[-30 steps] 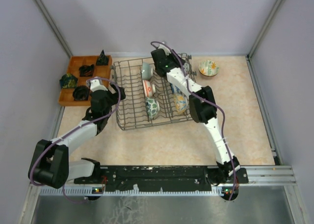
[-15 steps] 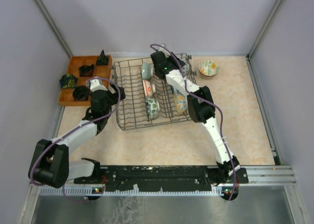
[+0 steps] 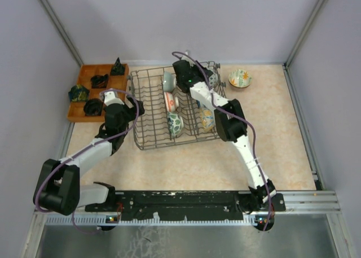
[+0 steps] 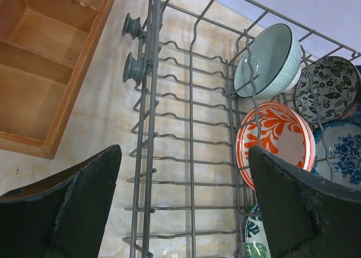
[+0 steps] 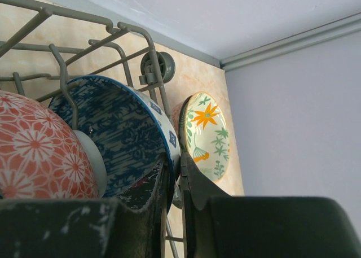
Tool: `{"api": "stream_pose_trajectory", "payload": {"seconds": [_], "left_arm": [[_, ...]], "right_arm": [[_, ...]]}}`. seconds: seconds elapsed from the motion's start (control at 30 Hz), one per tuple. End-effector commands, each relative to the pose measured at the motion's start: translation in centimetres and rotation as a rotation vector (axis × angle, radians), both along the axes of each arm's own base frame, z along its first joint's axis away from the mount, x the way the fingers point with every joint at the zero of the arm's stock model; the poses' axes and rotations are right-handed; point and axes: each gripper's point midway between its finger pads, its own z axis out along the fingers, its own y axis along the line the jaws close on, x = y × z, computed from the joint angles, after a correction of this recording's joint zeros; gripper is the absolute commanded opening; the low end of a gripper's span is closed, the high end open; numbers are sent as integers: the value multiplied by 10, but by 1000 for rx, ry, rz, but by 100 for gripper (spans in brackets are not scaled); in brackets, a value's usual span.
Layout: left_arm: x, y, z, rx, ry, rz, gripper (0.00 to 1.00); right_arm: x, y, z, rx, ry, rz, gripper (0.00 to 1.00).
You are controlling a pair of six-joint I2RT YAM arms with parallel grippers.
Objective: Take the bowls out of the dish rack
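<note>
Over the past 1 second, the right arm [image 3: 228, 122] drew its elbow slightly leftward and toward the far side of the dish rack [image 3: 144, 108]. The right hand [image 5: 175, 184] narrowed its 2 fingers, which ended pinched on the rim of the blue-and-white bowl [image 5: 113, 134].

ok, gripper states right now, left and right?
Left gripper: open, holding nothing.
Right gripper: jaws closed on the rim of the blue-and-white bowl.

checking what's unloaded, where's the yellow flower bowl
The yellow flower bowl sits on the table in the top view, right of the dish rack, by its far corner.
</note>
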Motion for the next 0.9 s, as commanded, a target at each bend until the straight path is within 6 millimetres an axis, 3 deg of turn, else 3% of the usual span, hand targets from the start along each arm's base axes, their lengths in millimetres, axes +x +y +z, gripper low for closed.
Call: {"api": "stream_pose_trajectory", "payload": {"seconds": [0.0,0.57,0.87], "left_arm": [[4,0,7,-11,-28,3,99],[5,0,5,-12,-22,0,99],[5,1,4,-10,-20,4,99]], "right_arm": [[-4,5,30,-19,-73,-13,2],[-16,9,99,-20,-239,-22,0],[-24,10,123,-2,-276,-19,0]]}}
